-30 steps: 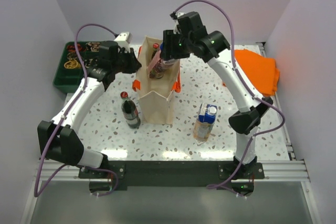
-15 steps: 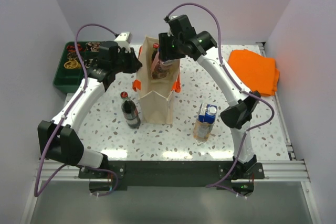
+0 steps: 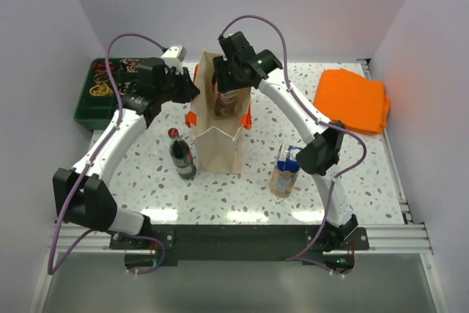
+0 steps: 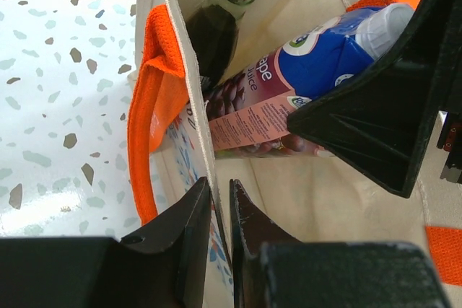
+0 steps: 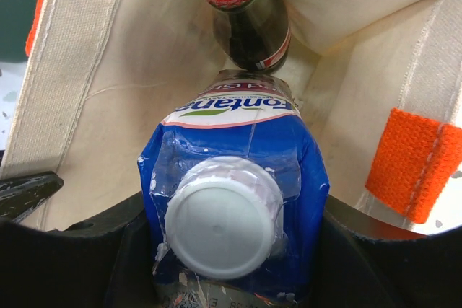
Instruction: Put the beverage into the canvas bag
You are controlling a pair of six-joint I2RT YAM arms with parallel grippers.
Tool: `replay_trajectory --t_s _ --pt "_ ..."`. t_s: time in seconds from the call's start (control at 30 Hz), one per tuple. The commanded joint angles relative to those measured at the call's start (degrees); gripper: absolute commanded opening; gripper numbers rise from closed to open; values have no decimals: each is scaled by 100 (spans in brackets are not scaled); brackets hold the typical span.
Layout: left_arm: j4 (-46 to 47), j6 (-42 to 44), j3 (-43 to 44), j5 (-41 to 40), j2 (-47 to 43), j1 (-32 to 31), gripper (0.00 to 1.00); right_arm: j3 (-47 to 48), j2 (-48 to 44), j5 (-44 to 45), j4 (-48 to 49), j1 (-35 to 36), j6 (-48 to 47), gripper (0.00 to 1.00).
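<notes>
Hidden items: the floor of the canvas bag (image 3: 220, 148) shows in no view, so I cannot tell whether the beverage carton (image 5: 231, 156) rests on it. The carton's lower end is cut off by the bag wall. From above, the right arm's wrist covers its own fingertips. The contents of the green tray (image 3: 86, 113) are too small to identify.

Containers: the bag stands upright on the table (image 3: 366, 181), mouth open. Inside are a cola bottle (image 5: 245, 23) with a red cap, upright at the far side, and the carton, tilted and just beside the bottle.

The carton has a blue top, a white screw cap (image 5: 220, 225) and a grape picture on its side.

The right gripper (image 5: 231, 210) clamps the carton's top from both sides, within the bag's mouth. The left gripper (image 4: 220, 192) stands narrow, pinching the bag's beige wall beside an orange handle.

Outside the bag are a second cola bottle (image 3: 182, 155), a second carton (image 3: 284, 170) and a folded orange cloth (image 3: 352, 99).
</notes>
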Motion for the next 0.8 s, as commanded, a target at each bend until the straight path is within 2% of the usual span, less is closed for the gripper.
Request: replay_trajectory --t_s 0.0,0.77 --pt "225 157 -9 161 -123 -33 21 492 -541 592 1550 167 -229 0" --pt "207 174 -26 249 -131 -33 21 185 -198 1260 1813 343 -344 0"
